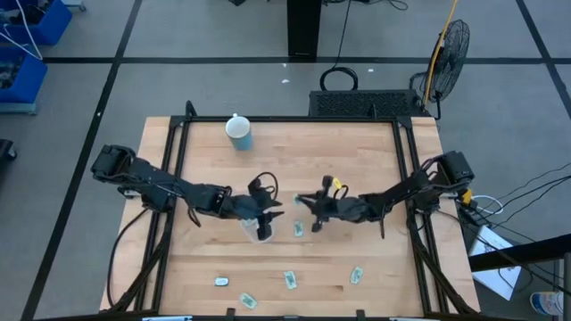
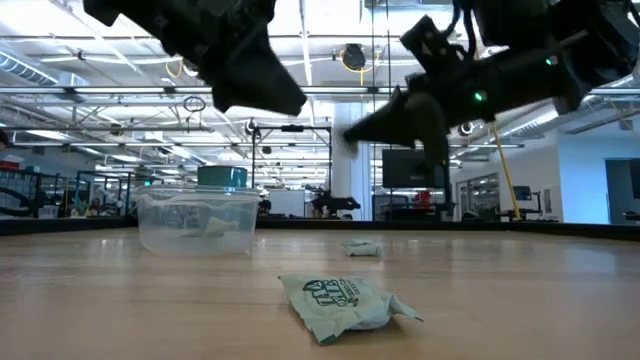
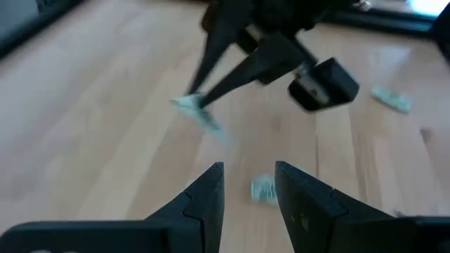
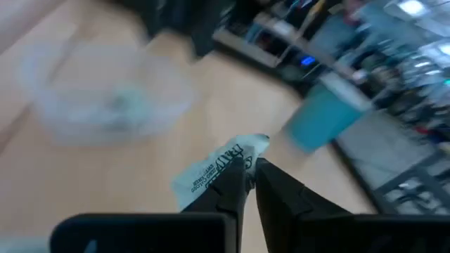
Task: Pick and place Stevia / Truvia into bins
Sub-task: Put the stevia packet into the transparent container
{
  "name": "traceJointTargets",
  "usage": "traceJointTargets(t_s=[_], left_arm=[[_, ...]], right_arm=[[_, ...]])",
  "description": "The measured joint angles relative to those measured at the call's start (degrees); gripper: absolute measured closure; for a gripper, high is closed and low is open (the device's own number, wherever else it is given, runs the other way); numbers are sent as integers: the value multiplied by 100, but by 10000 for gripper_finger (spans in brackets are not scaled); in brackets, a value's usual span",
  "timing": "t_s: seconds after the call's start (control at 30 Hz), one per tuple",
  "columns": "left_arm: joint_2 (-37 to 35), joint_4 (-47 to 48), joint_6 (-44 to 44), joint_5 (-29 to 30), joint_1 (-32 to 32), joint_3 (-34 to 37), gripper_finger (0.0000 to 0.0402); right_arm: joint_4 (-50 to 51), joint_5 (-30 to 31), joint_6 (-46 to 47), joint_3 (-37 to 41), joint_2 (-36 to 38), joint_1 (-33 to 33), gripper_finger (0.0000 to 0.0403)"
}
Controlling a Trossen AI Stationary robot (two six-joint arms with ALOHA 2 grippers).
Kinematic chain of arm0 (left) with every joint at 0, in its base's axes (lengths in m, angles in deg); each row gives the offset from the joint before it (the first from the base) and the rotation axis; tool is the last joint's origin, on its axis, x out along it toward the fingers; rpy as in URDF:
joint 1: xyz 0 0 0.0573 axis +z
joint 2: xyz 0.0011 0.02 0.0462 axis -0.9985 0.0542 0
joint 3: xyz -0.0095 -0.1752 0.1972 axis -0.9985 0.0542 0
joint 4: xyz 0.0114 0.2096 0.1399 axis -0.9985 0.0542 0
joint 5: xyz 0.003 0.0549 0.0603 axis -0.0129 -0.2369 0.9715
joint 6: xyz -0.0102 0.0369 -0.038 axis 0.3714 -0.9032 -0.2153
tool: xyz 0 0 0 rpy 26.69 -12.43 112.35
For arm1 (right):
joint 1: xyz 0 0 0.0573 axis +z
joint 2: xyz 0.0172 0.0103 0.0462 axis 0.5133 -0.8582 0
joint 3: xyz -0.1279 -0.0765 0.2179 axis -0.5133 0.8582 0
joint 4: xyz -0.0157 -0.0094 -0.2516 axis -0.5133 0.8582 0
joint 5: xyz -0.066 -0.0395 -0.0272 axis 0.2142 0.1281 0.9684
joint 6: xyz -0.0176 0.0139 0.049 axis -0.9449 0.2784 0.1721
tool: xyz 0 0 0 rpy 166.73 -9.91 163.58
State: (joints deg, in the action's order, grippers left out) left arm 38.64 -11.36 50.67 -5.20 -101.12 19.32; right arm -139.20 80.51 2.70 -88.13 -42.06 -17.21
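**Sachet in transit toward the bin; task partly complete.**

The right gripper [image 4: 247,172], above the counter's centre, is closed on one Truvia sachet [image 4: 209,171] and holds it clear of the surface. The left gripper [image 3: 247,184] hangs over the clear bin [image 2: 196,220] just left of centre, fingers slightly parted and empty. The bin already holds at least one sachet. Loose sachets remaining: one [image 1: 298,228] at centre beside the bin, and about four more [image 1: 290,280] strung along the near edge, one [image 1: 247,301] very close to it. In my judgement most of the work is outstanding. Room is ample near the far edge, apart from the blue cup [image 1: 239,132] towards the far left corner. The two arms crowd each other over the bin.
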Motion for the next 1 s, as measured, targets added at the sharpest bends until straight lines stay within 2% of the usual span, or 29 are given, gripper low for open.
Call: traceJointTargets(t_s=[0.17,0.4,0.6,1.0], left_arm=[[0,-339,-360,317,167,0,268],[2,-602,-530,331,564,0,268],[2,-776,-428,-303,830,0,268],[695,-1791,-570,-514,897,4,268]], right_arm=[[-714,31,-161,0,2,-127,382],[-800,25,-381,-2,2,-166,388],[-888,13,-455,-2,2,-168,377],[-1258,11,-674,-8,2,-168,382]])
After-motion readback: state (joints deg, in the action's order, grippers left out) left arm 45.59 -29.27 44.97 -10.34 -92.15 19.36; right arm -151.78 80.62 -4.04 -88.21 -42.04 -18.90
